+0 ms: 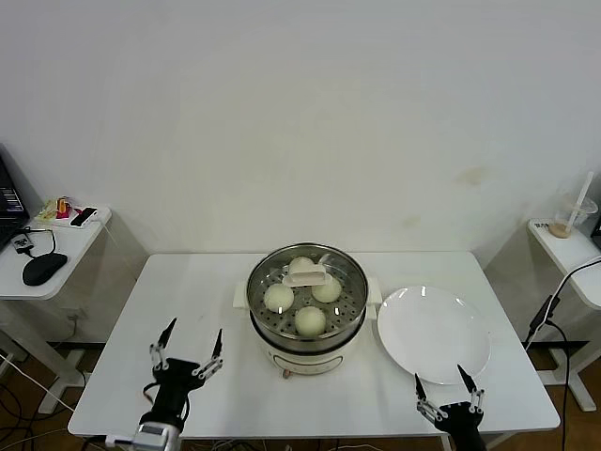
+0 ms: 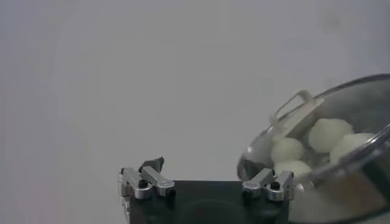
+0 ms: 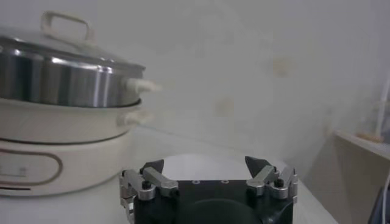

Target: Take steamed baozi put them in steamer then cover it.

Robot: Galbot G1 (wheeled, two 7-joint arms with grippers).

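The steel steamer point(image 1: 306, 310) on its white base stands at the table's middle. The clear glass cover point(image 1: 347, 279) with its cream handle point(image 1: 306, 275) sits on it. Cream-white baozi point(image 1: 310, 320) lie on the perforated tray under the glass; three show plainly and a fourth is partly behind the handle. My left gripper point(image 1: 192, 344) is open and empty at the front left, apart from the steamer. My right gripper point(image 1: 439, 381) is open and empty at the front right, by the plate. The left wrist view shows the baozi point(image 2: 329, 134) through the cover point(image 2: 350, 161). The right wrist view shows the steamer point(image 3: 61, 79) from the side.
A flat white plate point(image 1: 434, 333) lies bare to the right of the steamer. A side table with a mouse point(image 1: 44, 268) stands at the left, another with a cup point(image 1: 566, 225) at the right. A cable point(image 1: 545, 315) hangs at the right edge.
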